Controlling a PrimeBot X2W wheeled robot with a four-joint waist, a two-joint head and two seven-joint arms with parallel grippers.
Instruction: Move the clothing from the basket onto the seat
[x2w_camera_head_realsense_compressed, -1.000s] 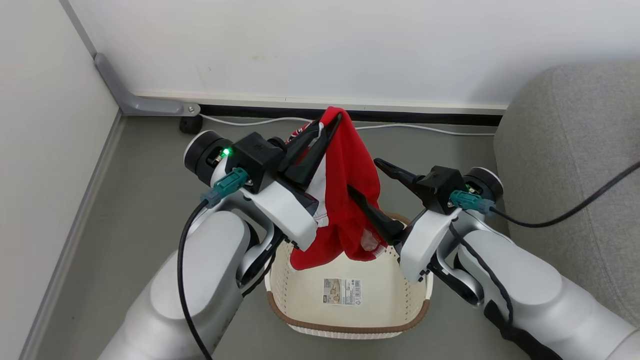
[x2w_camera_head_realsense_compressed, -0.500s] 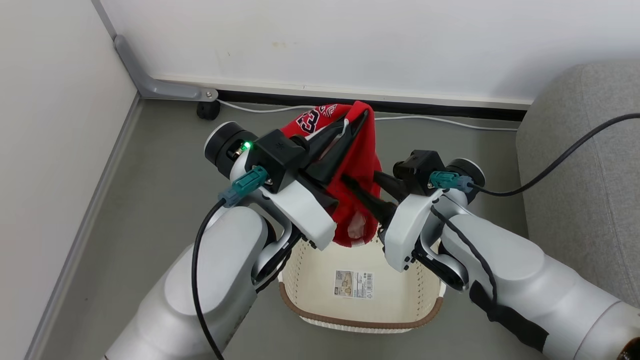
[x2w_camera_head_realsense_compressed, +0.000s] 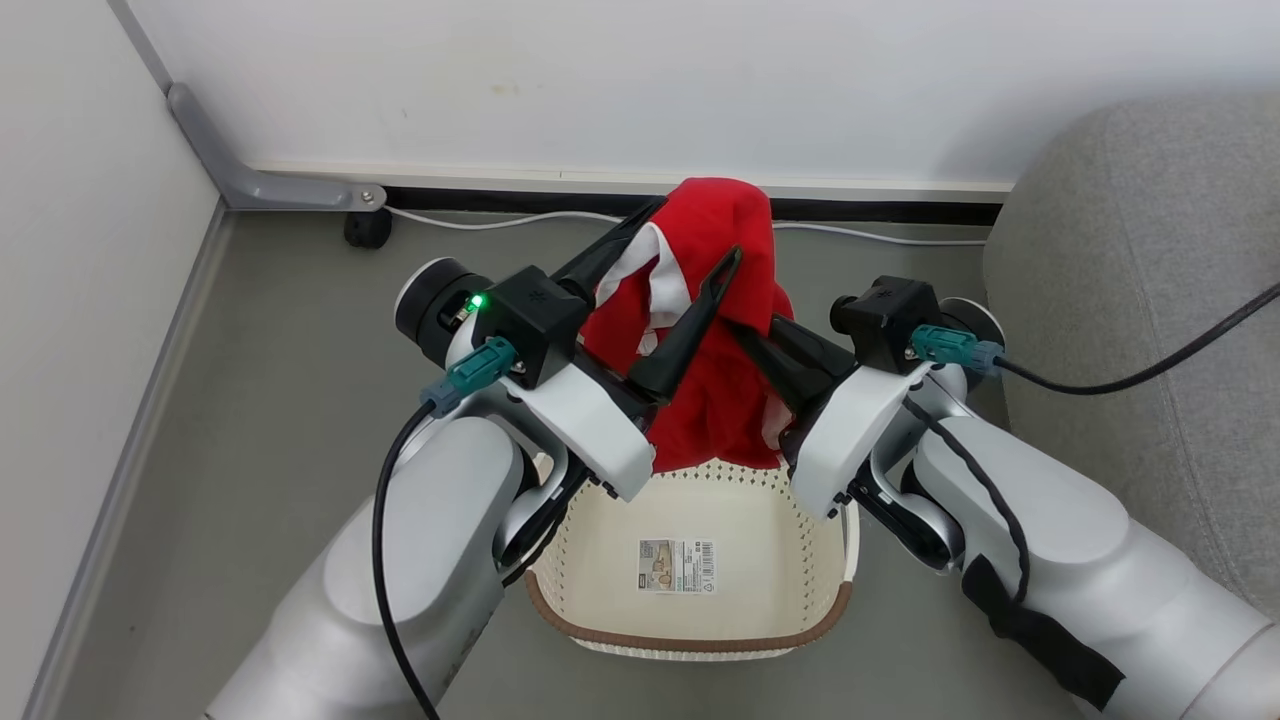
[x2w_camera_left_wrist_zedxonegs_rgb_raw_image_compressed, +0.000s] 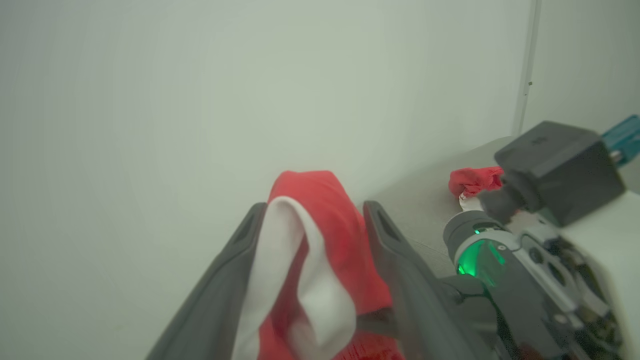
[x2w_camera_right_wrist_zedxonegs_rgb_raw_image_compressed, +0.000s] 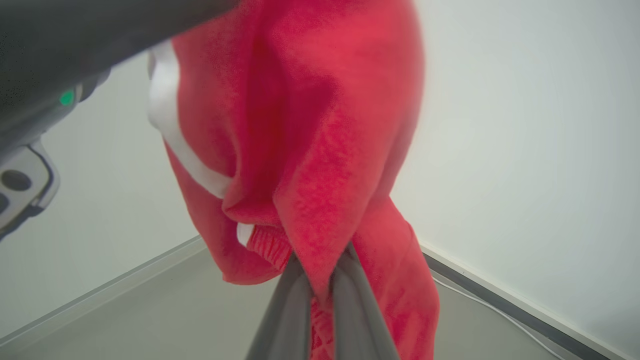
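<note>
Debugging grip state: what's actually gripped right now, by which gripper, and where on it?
The right gripper is shut on the clothing, pinching a fold of its red fabric. The left gripper is open; the cloth only drapes between its fingers.

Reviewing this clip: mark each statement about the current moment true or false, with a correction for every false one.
1. The right gripper is shut on the red garment. True.
2. The left gripper is clamped shut. False: its fingers stand apart, with the garment between them.
3. More clothes lie on the laundry basket floor. False: the visible floor carries just a barcode sticker.
4. The grey sofa stands on the robot's right. True.
</note>
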